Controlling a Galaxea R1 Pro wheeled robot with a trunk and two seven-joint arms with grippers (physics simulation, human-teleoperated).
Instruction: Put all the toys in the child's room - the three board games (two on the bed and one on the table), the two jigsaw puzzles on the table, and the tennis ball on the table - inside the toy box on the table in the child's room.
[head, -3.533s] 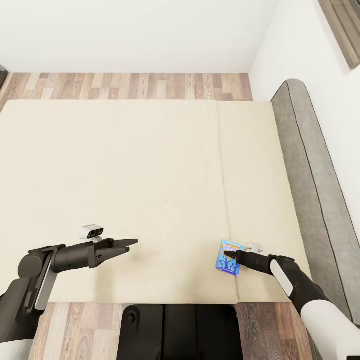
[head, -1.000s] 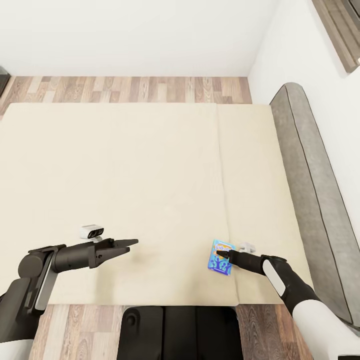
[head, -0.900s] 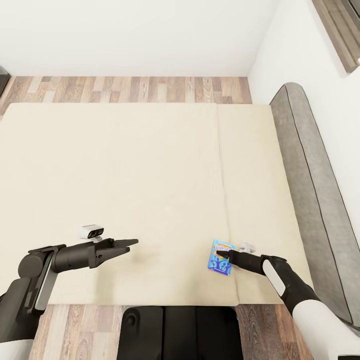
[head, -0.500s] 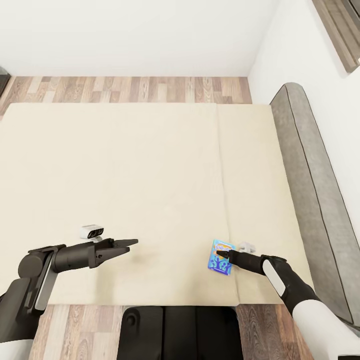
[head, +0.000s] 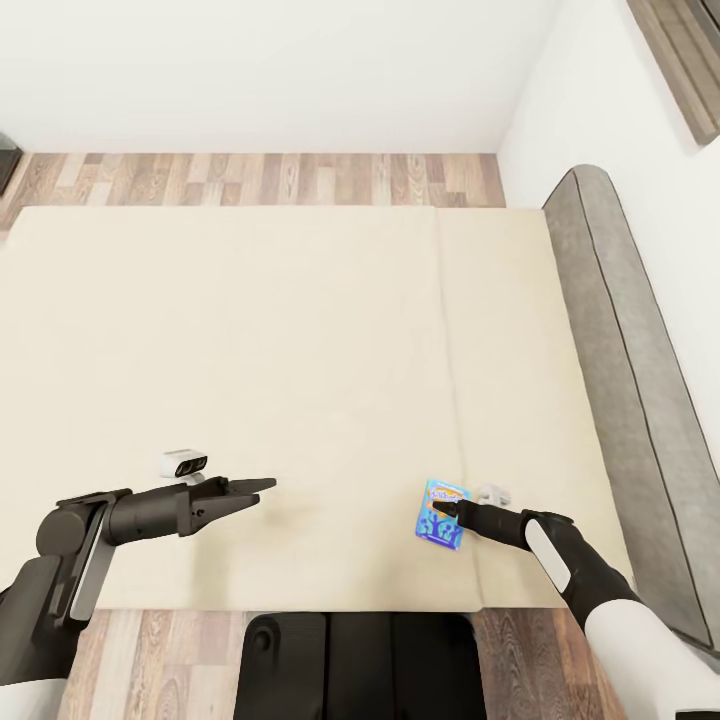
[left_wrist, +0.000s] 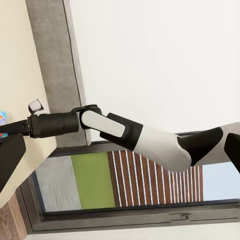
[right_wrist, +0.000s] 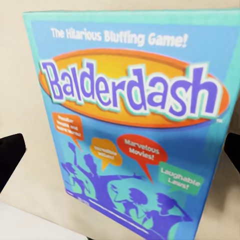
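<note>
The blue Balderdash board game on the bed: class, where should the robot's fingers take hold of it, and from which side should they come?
Grip the blue board game across its two long side edges, coming from its right side, as the right gripper does. In the right wrist view the box shows between two dark fingers, so that width seems to fit their opening. It looks thin, so its broad face offers no hold.

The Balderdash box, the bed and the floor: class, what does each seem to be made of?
Balderdash box: looks like printed card with a smooth finish, going by its flat faces and sharp lettering.
Bed: cream, matte, probably fabric, with one faint seam.
Floor: wood planks or wood-look laminate, with visible grain and joints.
</note>
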